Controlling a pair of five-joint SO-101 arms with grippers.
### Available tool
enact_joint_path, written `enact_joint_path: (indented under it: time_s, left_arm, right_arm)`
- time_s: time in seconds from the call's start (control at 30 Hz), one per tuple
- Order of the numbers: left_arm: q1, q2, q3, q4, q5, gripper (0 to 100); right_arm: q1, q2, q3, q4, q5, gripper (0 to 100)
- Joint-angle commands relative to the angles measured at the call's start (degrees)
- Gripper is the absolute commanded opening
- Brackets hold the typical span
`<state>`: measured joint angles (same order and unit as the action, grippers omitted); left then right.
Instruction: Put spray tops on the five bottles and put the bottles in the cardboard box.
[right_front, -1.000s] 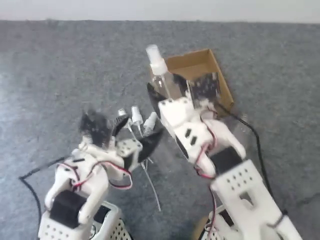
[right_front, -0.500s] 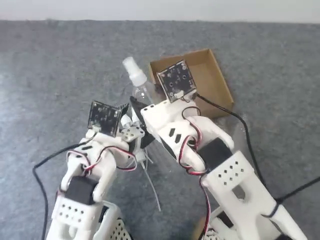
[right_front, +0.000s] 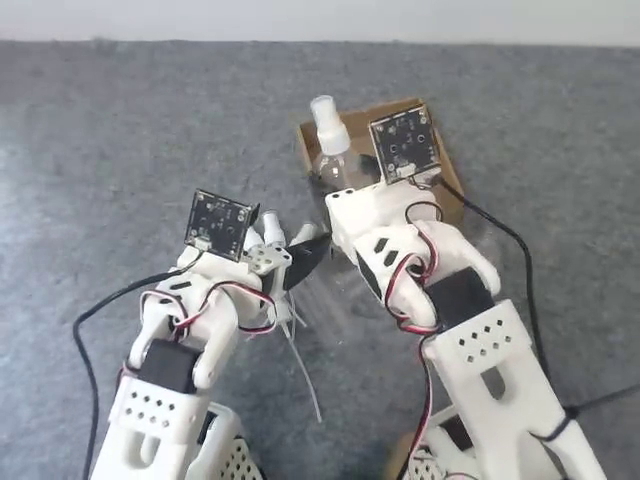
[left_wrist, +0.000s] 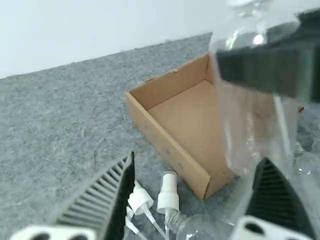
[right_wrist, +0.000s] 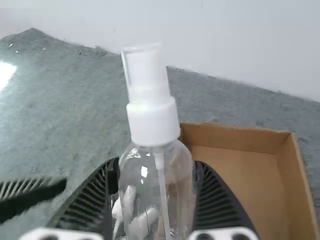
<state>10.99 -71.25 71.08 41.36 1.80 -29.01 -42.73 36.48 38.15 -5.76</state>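
Clear spray-topped bottle (right_wrist: 148, 176) in right claw (right_wrist: 156, 204)

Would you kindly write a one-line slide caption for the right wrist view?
Right gripper grasps a clear bottle, spray top fitted, near the cardboard box.

Clear plastic bottle (right_wrist: 156, 165), upright, white spray top (right_wrist: 150, 107) fitted, thin dip tube visible inside, gripped round the body by the right hand (right_wrist: 156, 195), held beside the box's left wall as seen from above. Box (right_front: 352, 113): brown cardboard, shallow, open-topped, nothing inside where visible, flat on the grey surface (right_front: 120, 130). Loose tops (right_front: 272, 230): white, thin tubes trailing, clustered on the surface near the box's front corner. Second bottle (left_wrist: 197, 227): clear, low beside those tops, mostly cut off, cap state unclear.
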Motion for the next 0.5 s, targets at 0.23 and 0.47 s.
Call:
enact_joint_path:
  time_s: [0.23, 0.47]
  left_arm:
    - [-4.5, 0.3, -0.3, 0.9, 0.1, 21]
    - [-4.4, 0.4, 3.0, -4.8, 0.1, 15]
  right_arm:
    - [6.8, 21.3, -3.6, -35.2, 0.1, 0.6]
    - [8.0, 36.0, -6.6, -45.9, 0.1, 0.6]
